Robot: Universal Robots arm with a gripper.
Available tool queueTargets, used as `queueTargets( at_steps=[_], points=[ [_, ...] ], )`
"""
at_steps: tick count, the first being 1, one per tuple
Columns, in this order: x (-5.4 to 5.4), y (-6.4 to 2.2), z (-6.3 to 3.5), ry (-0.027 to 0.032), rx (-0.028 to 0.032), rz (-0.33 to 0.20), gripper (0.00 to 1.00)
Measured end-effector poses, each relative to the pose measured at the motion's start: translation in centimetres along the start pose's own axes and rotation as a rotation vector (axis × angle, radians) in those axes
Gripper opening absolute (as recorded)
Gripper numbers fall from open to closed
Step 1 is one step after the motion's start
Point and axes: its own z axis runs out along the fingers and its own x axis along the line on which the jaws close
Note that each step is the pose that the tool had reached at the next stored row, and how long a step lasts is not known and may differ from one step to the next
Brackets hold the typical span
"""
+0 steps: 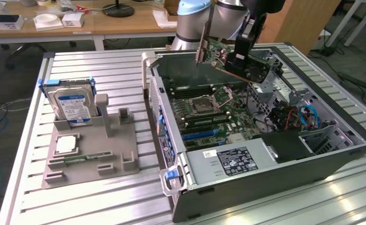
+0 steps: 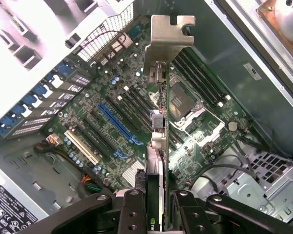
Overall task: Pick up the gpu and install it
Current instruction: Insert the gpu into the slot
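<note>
The gpu (image 1: 224, 56), a green card with a black fan side and a metal end bracket, hangs tilted in the air above the open computer case (image 1: 333, 154). My gripper (image 1: 244, 52) is shut on it, black fingers clamped on the card's black part. In the wrist view the gpu (image 2: 158, 131) runs edge-on away from my gripper (image 2: 156, 197), its metal bracket at the far end. Beneath it lies the motherboard (image 2: 112, 122) with a blue slot (image 2: 115, 122) and several black slots.
On the slatted table, at the exterior view's left, a grey fixture (image 1: 89, 150) holds a silver hard drive (image 1: 73, 107) with a blue label, a CPU (image 1: 67, 145) and a thin RAM stick (image 1: 86, 158). The case's power supply (image 1: 233, 161) sits at its near end. Desks stand behind.
</note>
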Motion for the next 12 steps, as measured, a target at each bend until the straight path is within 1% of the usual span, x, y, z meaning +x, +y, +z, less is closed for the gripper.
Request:
queueTargets(
  at_steps=[12],
  points=[
    [0.07, -0.02, 0.00, -0.0009, -0.0042, -0.088, 0.27]
  ],
)
